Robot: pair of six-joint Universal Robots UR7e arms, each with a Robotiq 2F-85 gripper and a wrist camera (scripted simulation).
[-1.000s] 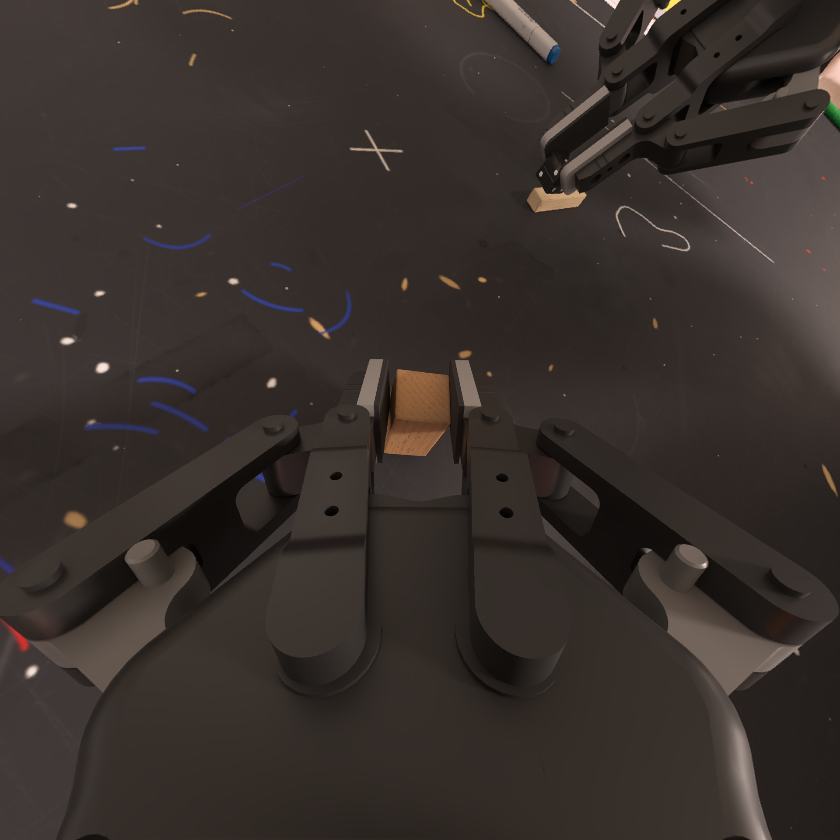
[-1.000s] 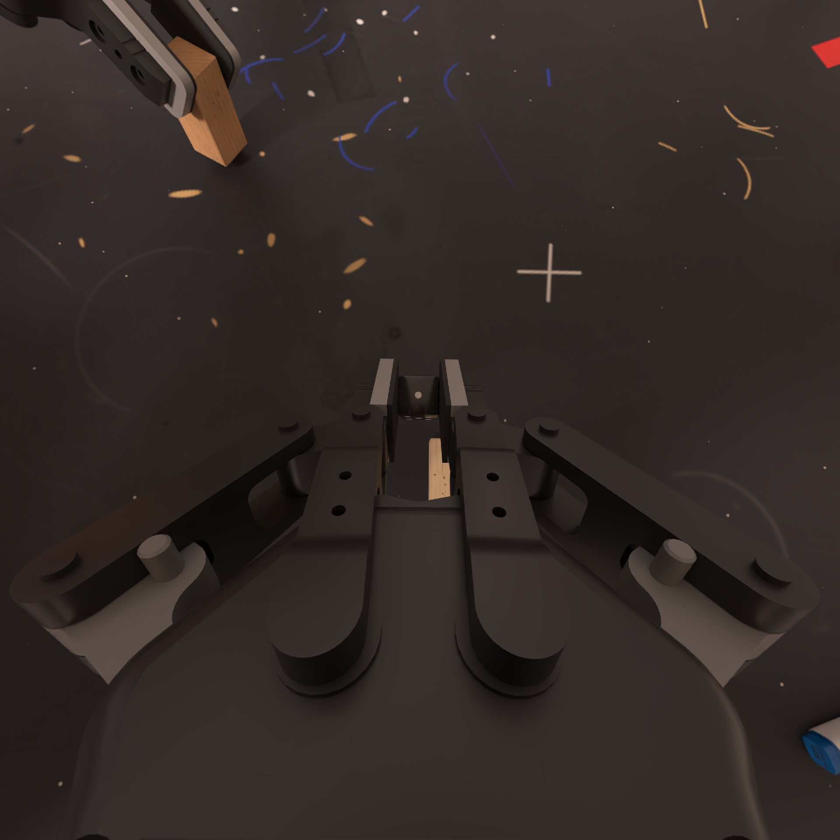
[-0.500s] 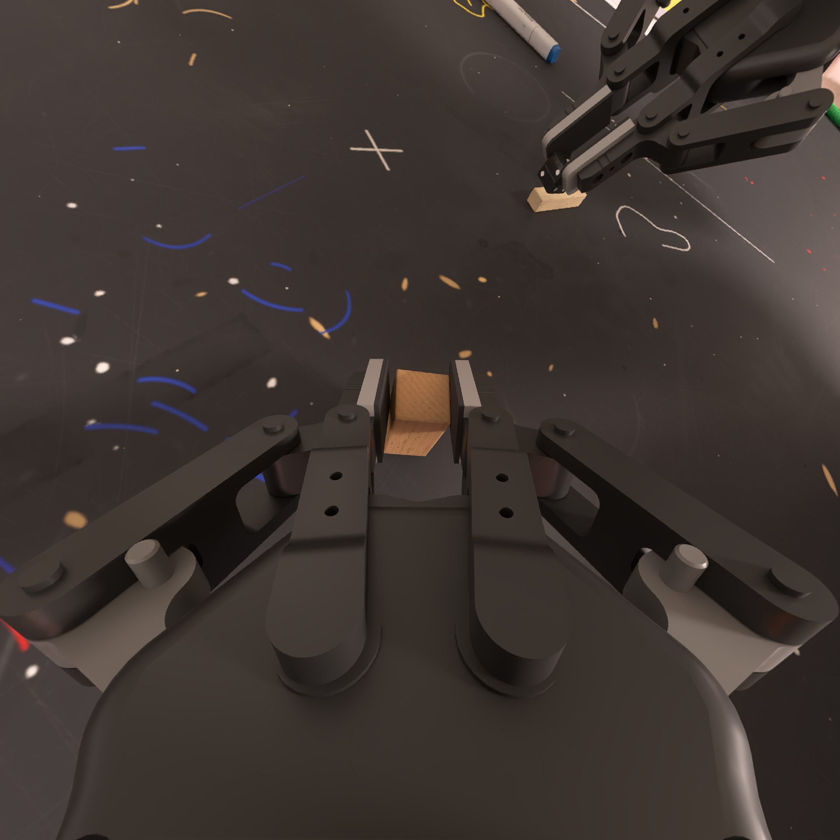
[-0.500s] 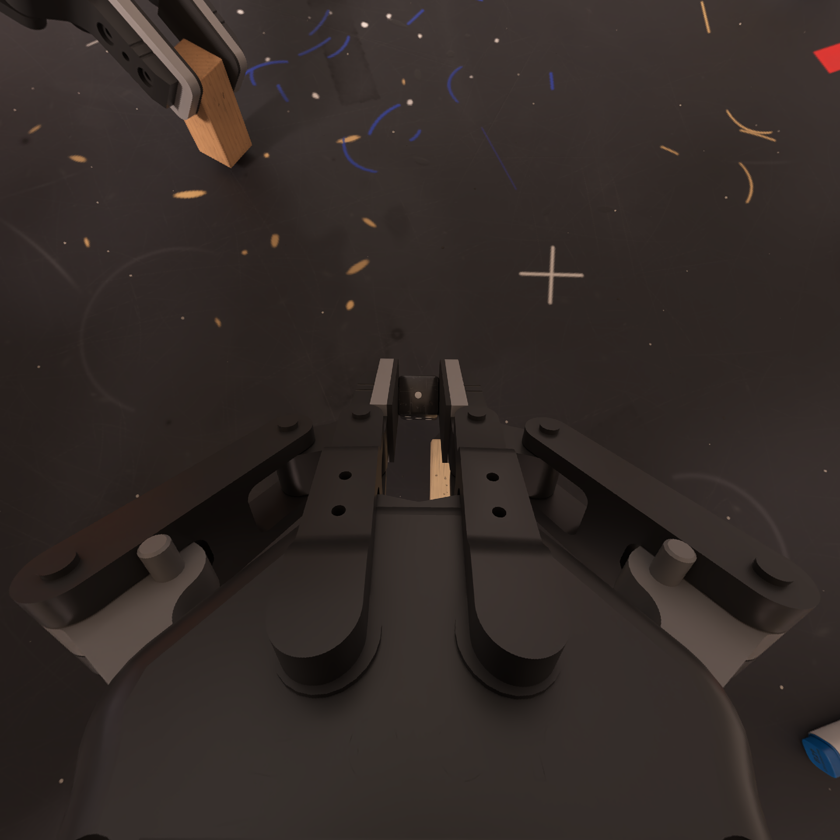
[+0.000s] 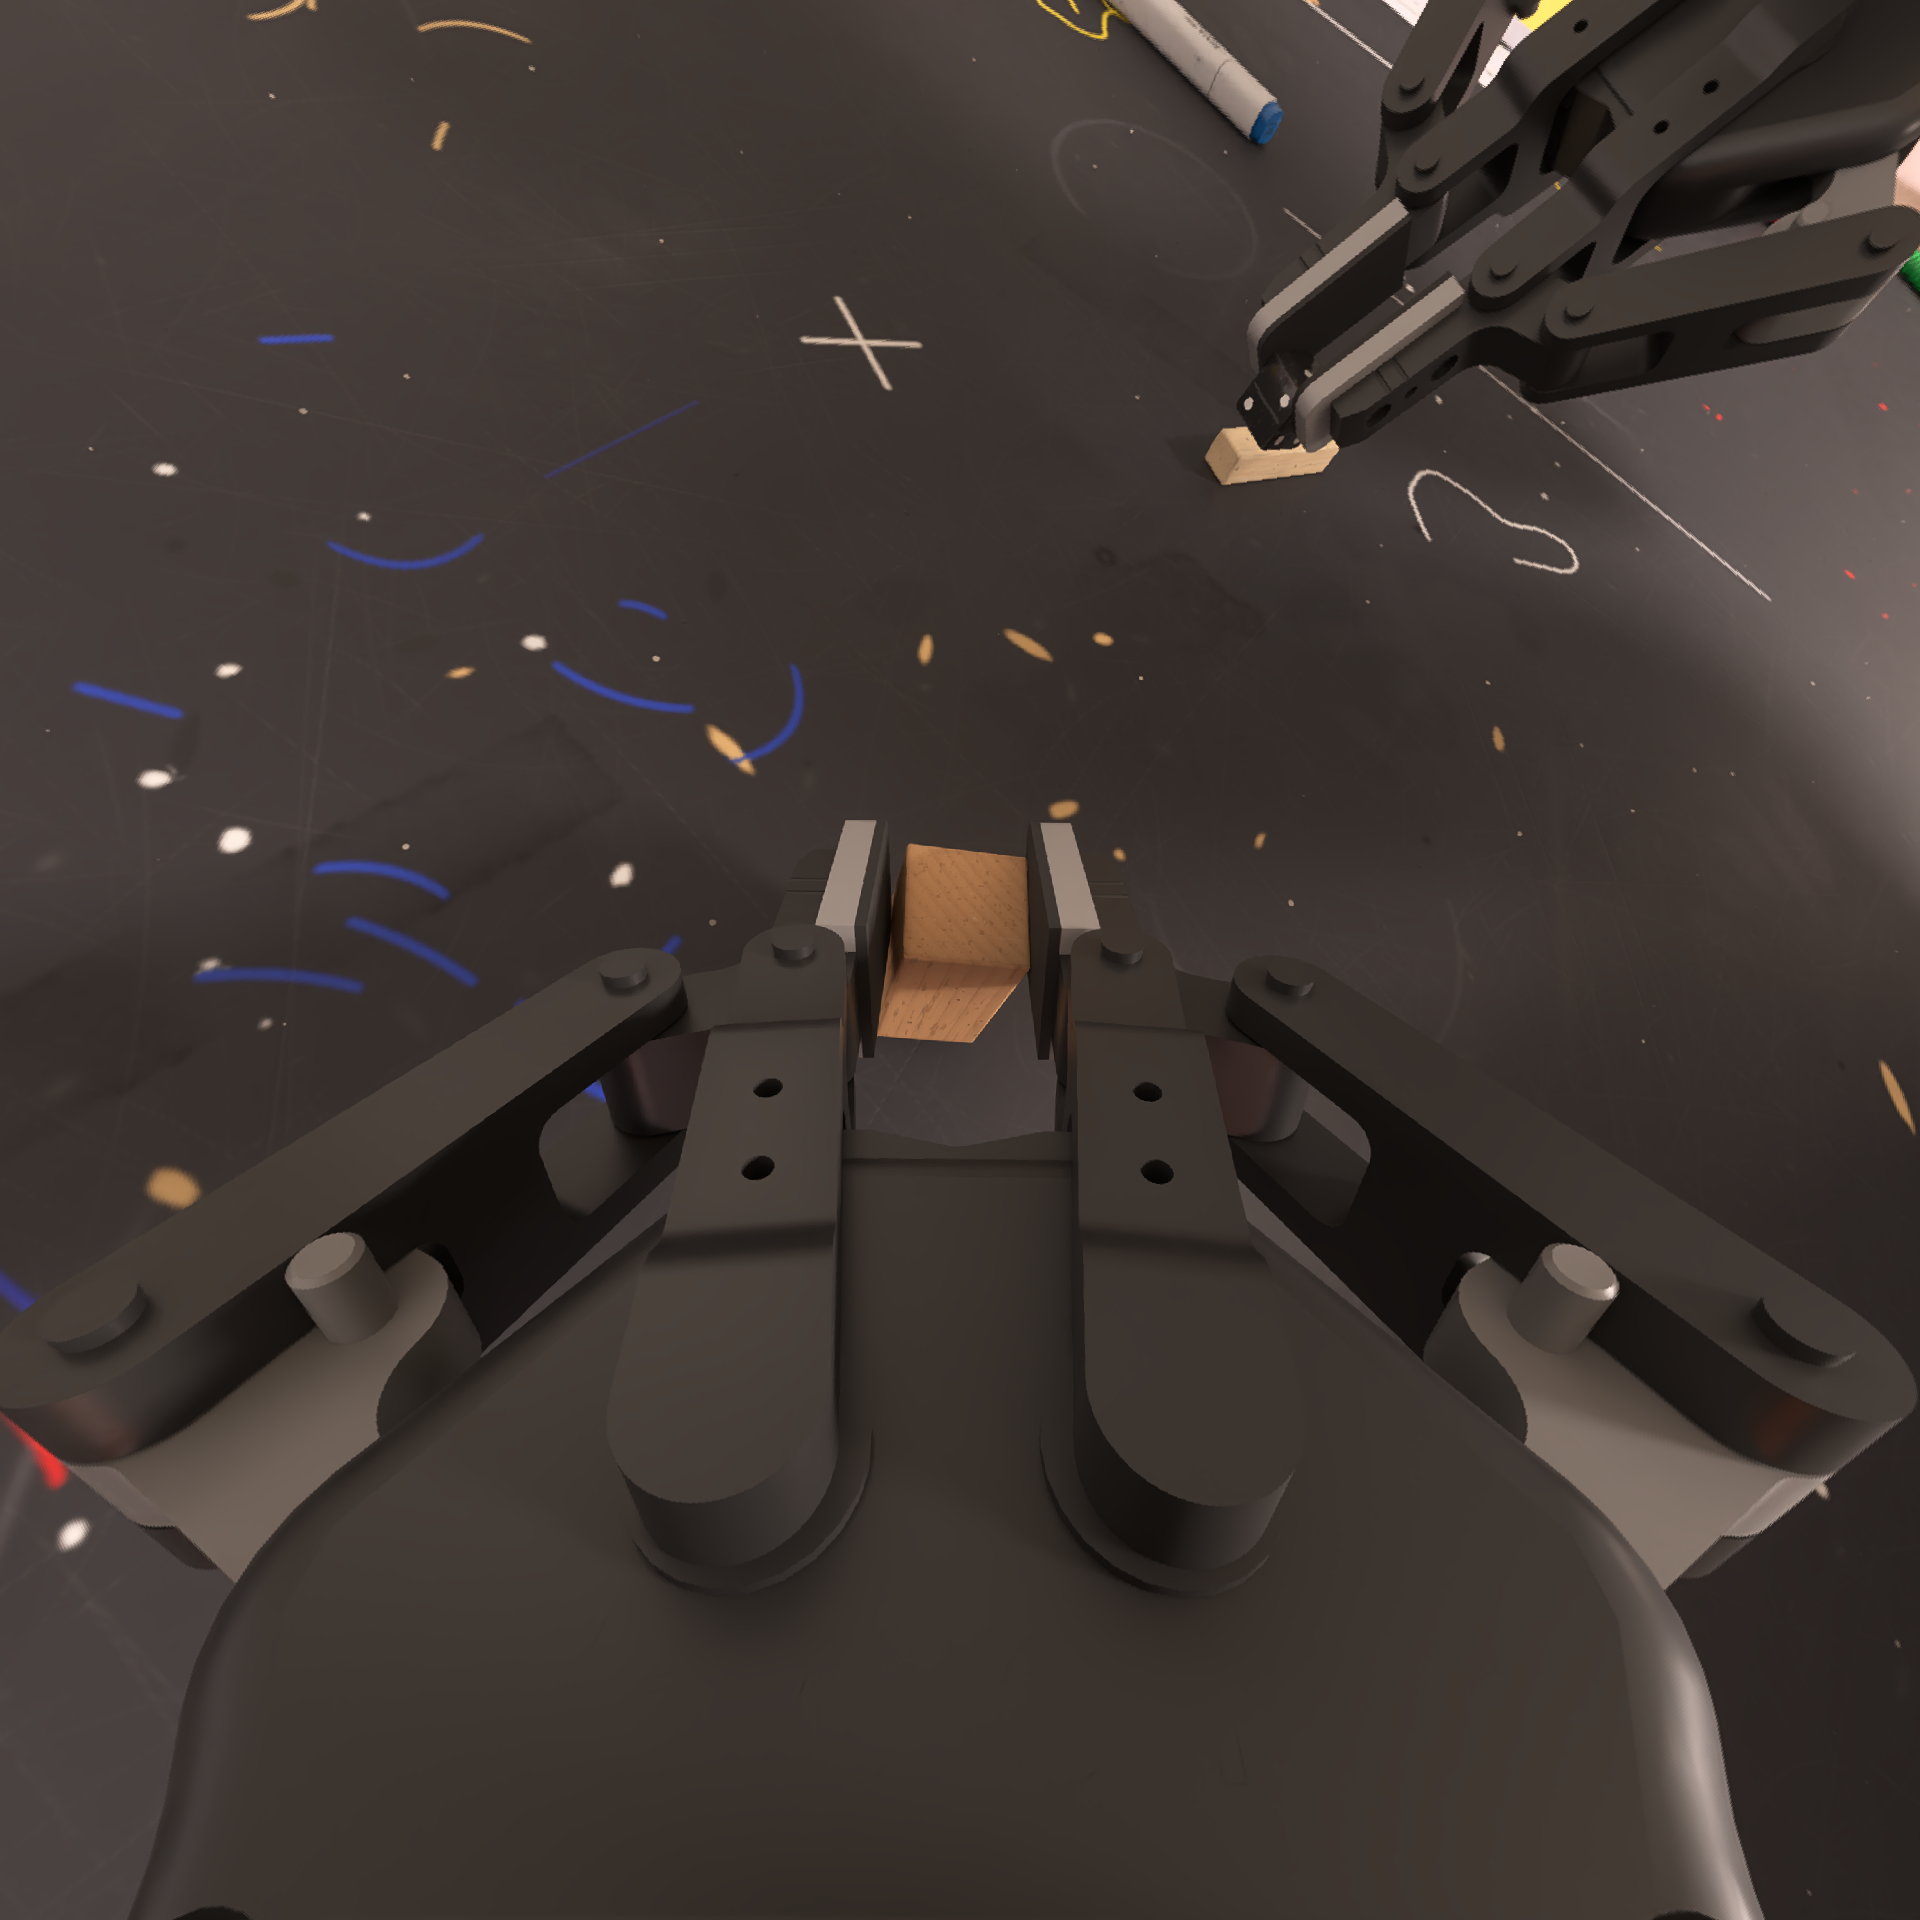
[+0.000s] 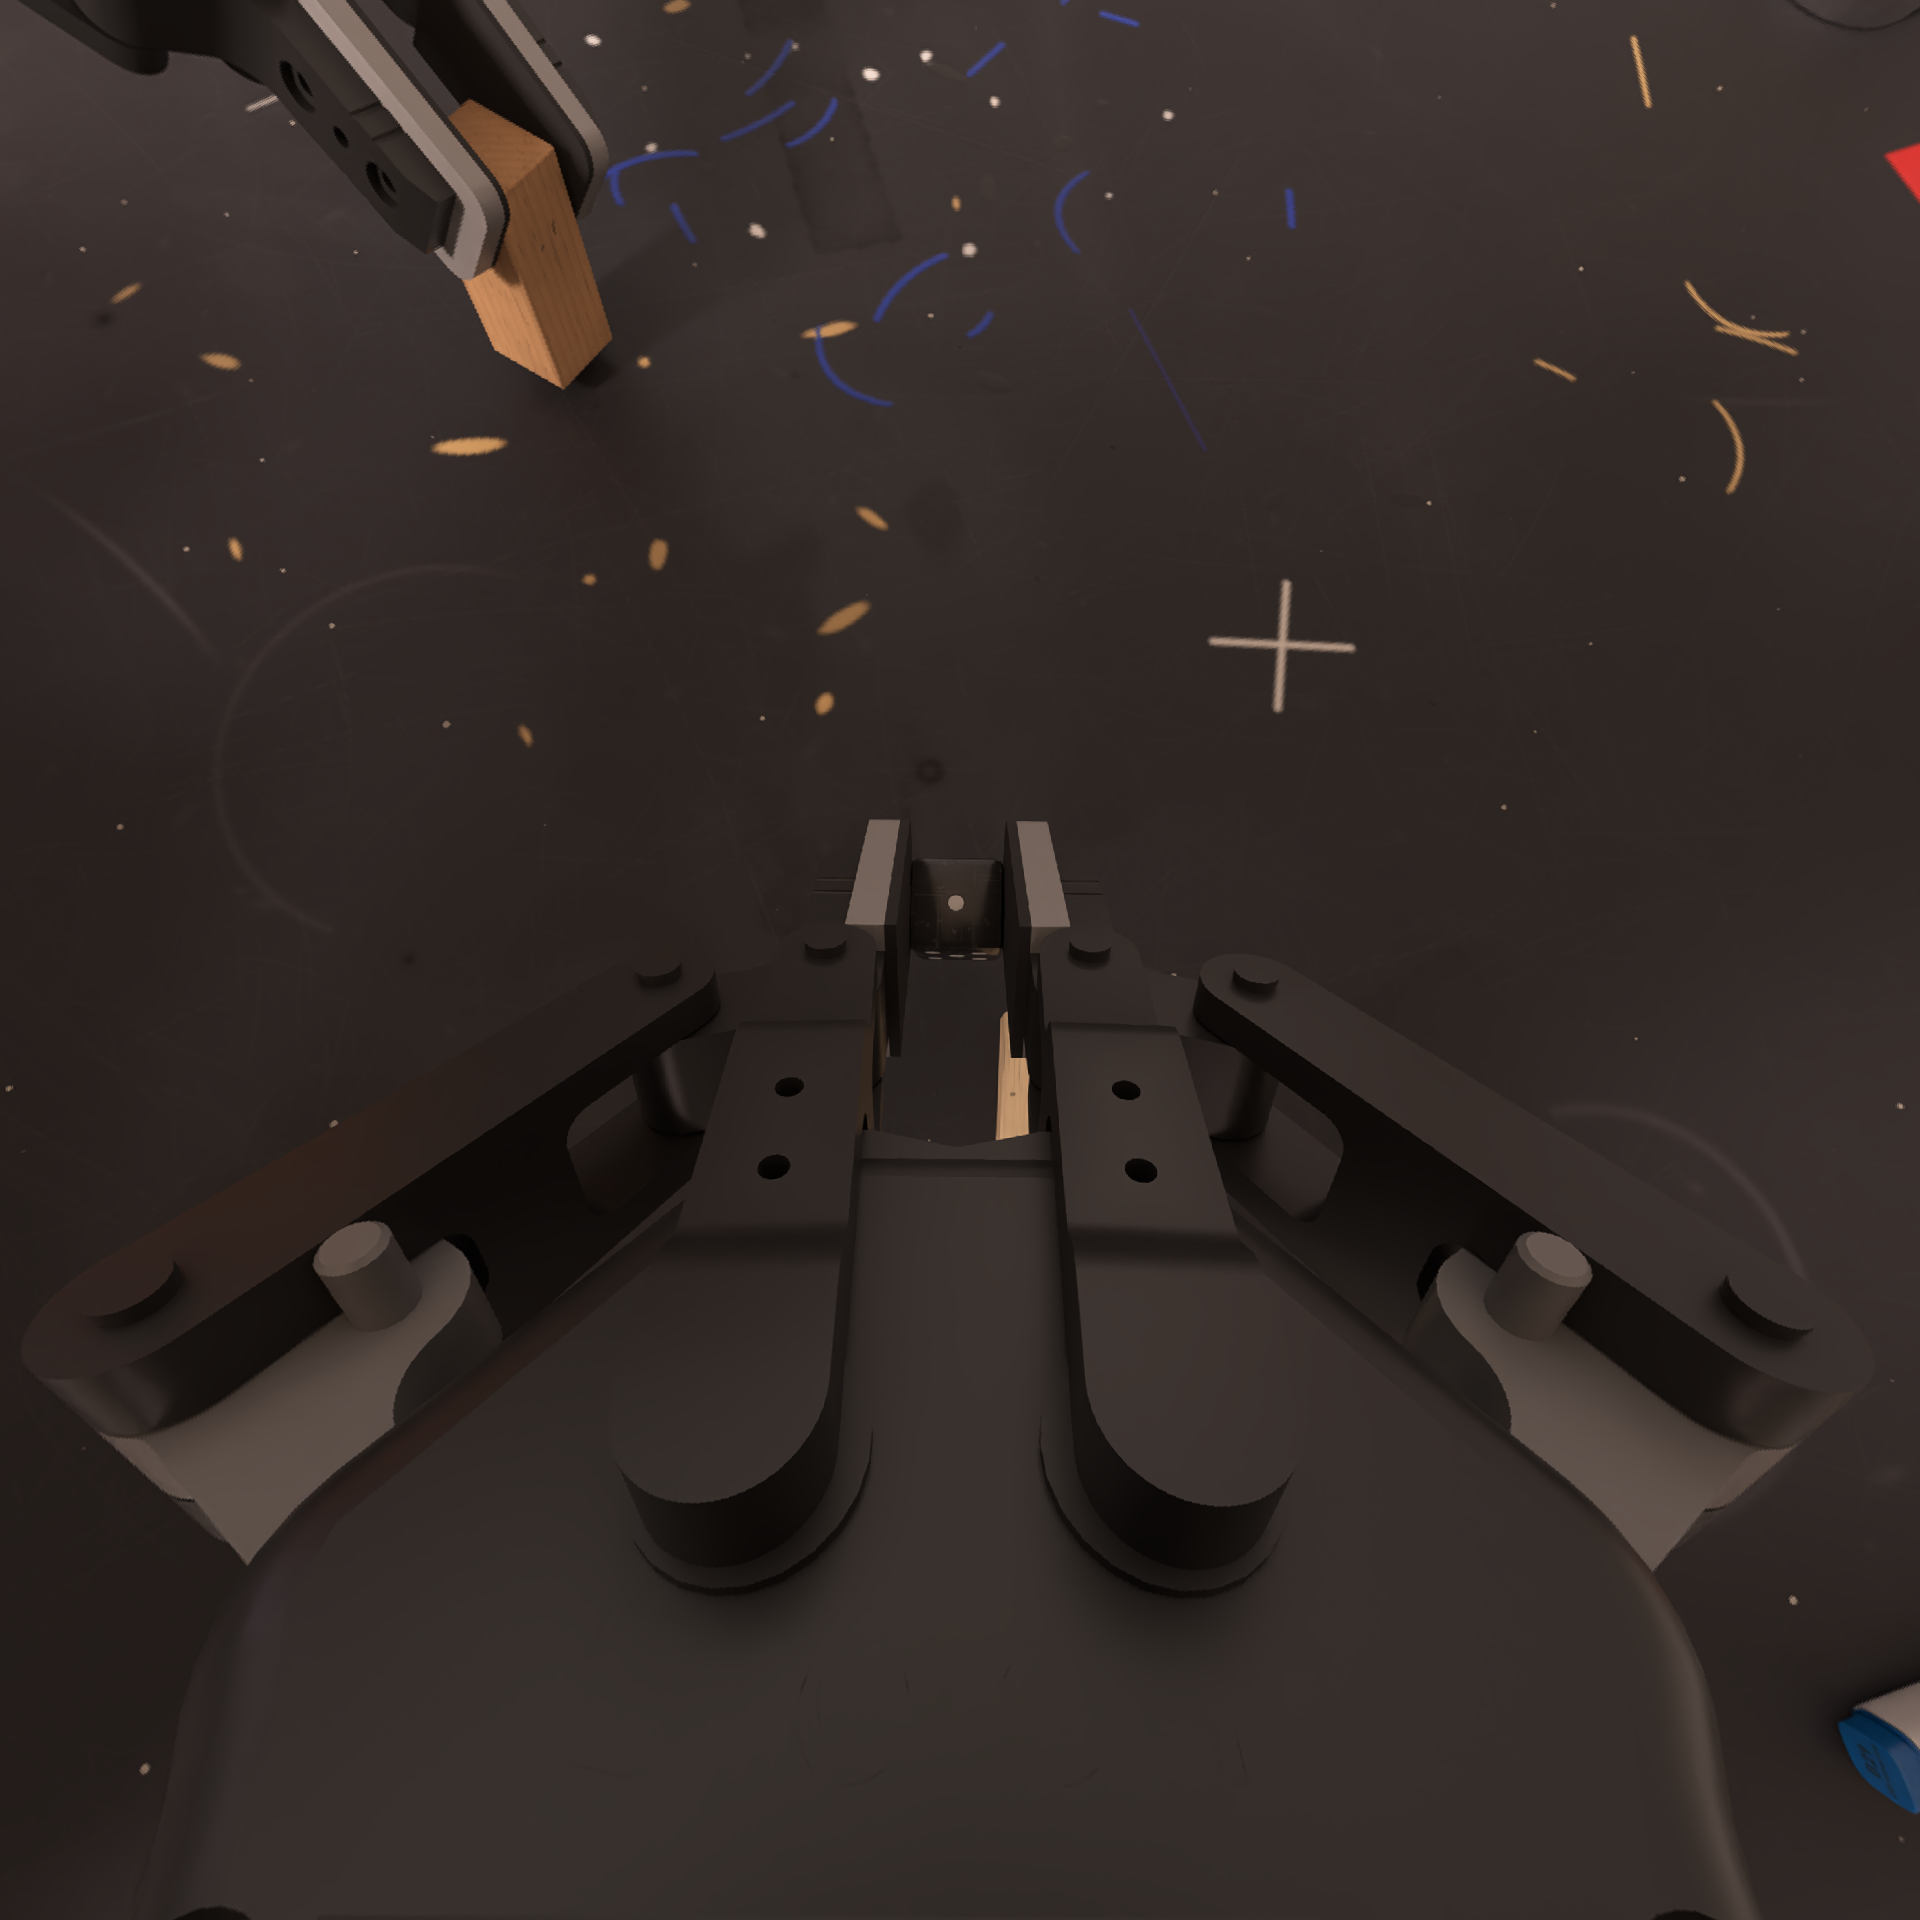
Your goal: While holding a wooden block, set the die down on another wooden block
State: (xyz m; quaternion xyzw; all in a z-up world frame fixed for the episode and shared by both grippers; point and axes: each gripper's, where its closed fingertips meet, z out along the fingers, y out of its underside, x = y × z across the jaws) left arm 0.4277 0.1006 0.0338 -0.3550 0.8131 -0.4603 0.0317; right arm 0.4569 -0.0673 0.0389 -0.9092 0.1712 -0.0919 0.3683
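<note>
My left gripper (image 5: 956, 868) is shut on a brown wooden block (image 5: 961, 925) and holds it just above the dark table. It also shows in the right wrist view (image 6: 535, 260) at the top left, one corner pointing down close to the table. My right gripper (image 6: 956, 868) is shut on a small black die (image 6: 956, 909) with white pips. A pale wooden block (image 6: 1011, 1081) lies flat right under the die. In the left wrist view the die (image 5: 1270, 400) sits at the top of that pale block (image 5: 1247, 462); I cannot tell if they touch.
A grey marker with a blue cap (image 5: 1195, 62) lies at the far edge beyond the right gripper; its cap shows in the right wrist view (image 6: 1881, 1756). The dark tabletop (image 5: 1039, 520) bears chalk crosses, blue strokes and tan flecks. A red patch (image 6: 1907, 171) lies far right.
The table marks have slid slightly right and down in the right wrist view, so my right gripper has shifted a little. The left gripper and its block have stayed still.
</note>
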